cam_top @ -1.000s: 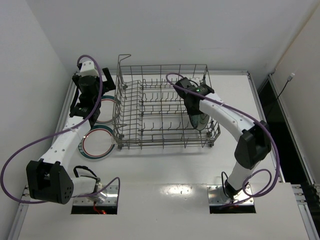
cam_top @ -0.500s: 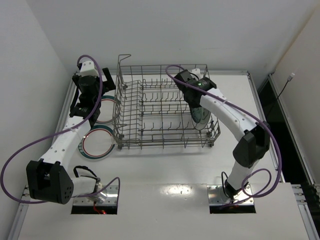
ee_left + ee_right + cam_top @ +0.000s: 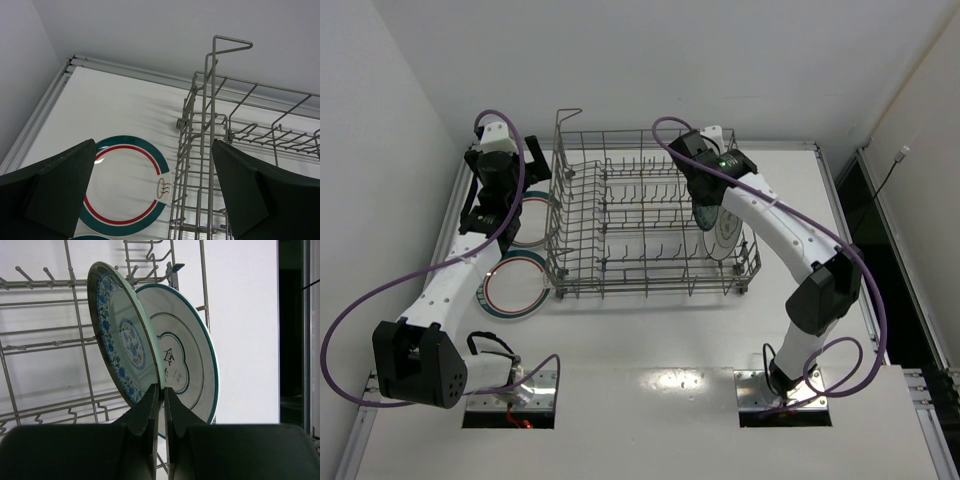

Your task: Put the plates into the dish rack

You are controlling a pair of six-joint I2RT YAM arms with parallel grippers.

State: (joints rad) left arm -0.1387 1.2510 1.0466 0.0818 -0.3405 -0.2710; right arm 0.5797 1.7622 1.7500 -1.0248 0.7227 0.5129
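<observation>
Left fingers [image 3: 60,190]: spread wide, empty, above a ringed plate [image 3: 127,190] on the bench [image 3: 650,330] beside the dish rack [image 3: 650,283].
Right fingers [image 3: 150,420]: pressed together, tips at the blue-patterned plate [image 3: 122,340].
Rack's right end: I see the motif plate [image 3: 182,365] standing.
Second ringed plate [image 3: 513,287]: flat on the bench.

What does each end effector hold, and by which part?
The right end effector pinches the blue-patterned plate by its rim. The left end effector is open, holding nothing.
</observation>
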